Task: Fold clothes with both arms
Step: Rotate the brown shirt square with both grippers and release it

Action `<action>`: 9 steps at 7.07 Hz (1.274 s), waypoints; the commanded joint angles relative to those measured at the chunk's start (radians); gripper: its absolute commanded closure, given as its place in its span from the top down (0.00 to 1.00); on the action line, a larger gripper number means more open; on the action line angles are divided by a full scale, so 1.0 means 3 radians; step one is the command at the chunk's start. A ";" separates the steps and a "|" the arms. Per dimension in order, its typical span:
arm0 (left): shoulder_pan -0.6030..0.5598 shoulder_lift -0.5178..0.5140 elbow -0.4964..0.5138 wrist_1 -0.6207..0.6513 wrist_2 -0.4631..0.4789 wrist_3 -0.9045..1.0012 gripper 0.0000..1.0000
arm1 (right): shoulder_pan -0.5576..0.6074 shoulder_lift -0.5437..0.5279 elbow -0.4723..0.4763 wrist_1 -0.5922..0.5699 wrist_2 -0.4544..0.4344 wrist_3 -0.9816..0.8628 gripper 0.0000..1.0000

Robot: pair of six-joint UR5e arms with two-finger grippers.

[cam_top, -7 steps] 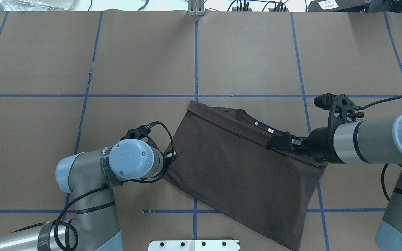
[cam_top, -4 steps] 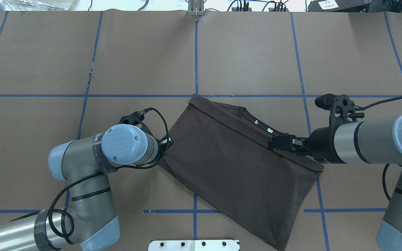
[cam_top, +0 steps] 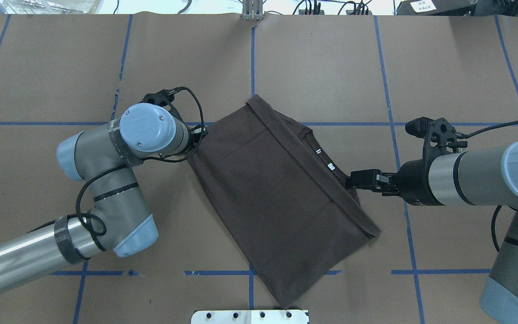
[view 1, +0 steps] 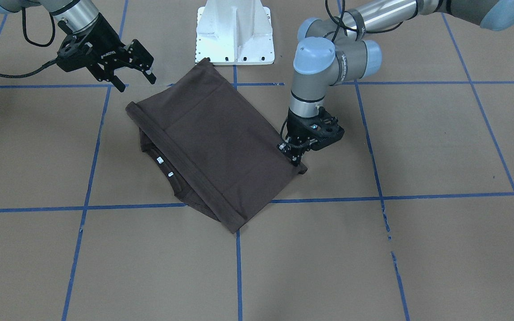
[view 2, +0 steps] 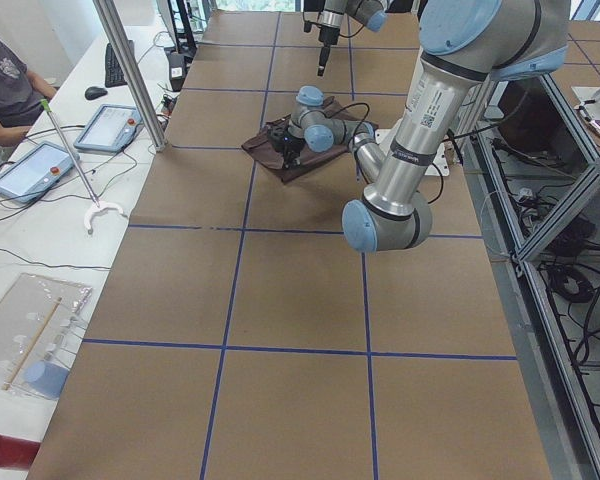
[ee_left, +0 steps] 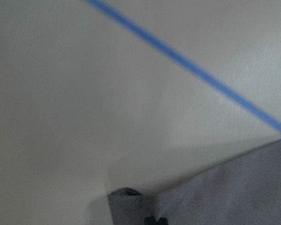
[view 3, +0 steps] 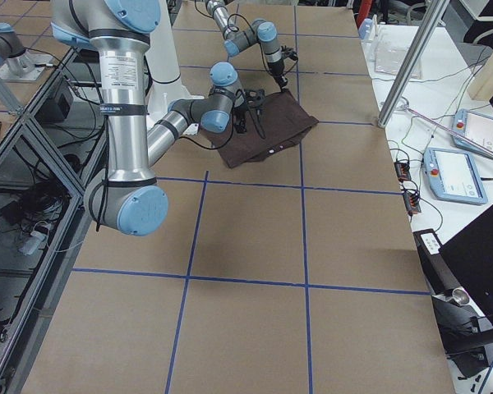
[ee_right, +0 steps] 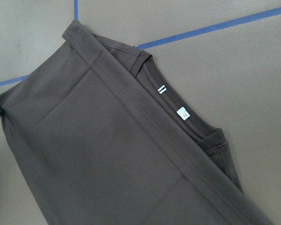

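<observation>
The dark brown T-shirt (cam_top: 277, 198) lies folded and askew on the brown table; its collar and white neck tags (cam_top: 331, 166) peek out along one long edge. It also shows in the front-facing view (view 1: 212, 142) and the right wrist view (ee_right: 107, 150). My left gripper (view 1: 296, 159) is low on the table and shut on a corner of the shirt; in the overhead view it is mostly hidden under its wrist (cam_top: 151, 128). My right gripper (view 1: 135, 81) is open and empty, raised off the table beside the shirt's collar end (cam_top: 352, 180).
The white pedestal base (view 1: 234, 31) stands close to the shirt's near corner. Blue tape lines (cam_top: 252, 67) grid the table. In the exterior left view an operator (view 2: 5, 80), tablets and a metal pole (view 2: 130, 75) sit along the table's far side.
My left gripper has moved away from the robot with the shirt corner, swinging the shirt around and out from under the right gripper. The right gripper has hardly moved.
</observation>
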State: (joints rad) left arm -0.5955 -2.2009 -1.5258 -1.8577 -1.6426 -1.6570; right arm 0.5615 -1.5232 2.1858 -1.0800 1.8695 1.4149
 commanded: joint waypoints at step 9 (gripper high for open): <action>-0.0838 -0.0453 0.1076 -0.1256 -0.0819 0.1069 1.00 | -0.0031 0.0908 -0.0592 -0.0931 -0.0060 -0.0372 1.00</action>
State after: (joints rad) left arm -0.8328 -2.3804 -1.0875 -2.3370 -1.8413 -1.3547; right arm 0.5582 -1.3336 2.0424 -1.2226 1.8570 1.3747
